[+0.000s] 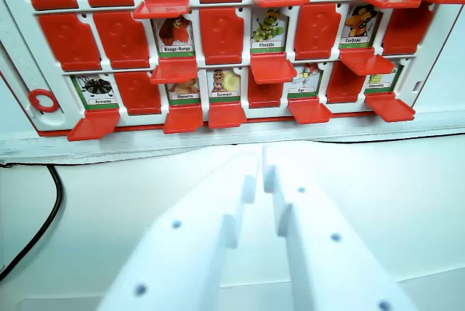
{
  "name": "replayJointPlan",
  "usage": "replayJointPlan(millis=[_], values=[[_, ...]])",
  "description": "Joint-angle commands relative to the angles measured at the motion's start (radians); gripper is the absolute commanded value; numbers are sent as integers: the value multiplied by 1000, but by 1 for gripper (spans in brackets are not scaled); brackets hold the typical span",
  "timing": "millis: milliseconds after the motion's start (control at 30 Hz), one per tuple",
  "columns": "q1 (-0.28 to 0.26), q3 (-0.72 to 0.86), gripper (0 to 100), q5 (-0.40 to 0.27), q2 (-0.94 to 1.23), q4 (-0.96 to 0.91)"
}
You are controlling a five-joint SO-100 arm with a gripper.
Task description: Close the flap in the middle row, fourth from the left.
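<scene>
A white board (14, 49) of red flaps stands across the top of the wrist view. In its middle row, counting from the left, the fourth flap (221, 35) is upright and covers its picture. The third flap (174, 70) lies folded down under the Rouge-Gorge card (177, 35). The fifth flap (272, 67) lies down under the Chenille card (267, 29). My white gripper (260, 162) reaches up from the bottom edge. Its tips sit nearly together with nothing between them, on the table side of the board and below the bottom row.
Several flaps in the top and bottom rows also hang folded forward, such as the one under Rat (309, 110). A red ring (42, 100) is fixed at the board's left edge. A black cable (51, 206) curves over the white table (407, 202) at the left.
</scene>
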Motion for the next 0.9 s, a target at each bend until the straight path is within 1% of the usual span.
replayJointPlan(millis=[0, 300, 567, 867], values=[[-9, -141, 0, 2, 98, 3], [-46, -242, 0, 21, 103, 69], [-48, -278, 0, 26, 114, 124], [-41, -288, 0, 26, 115, 133]])
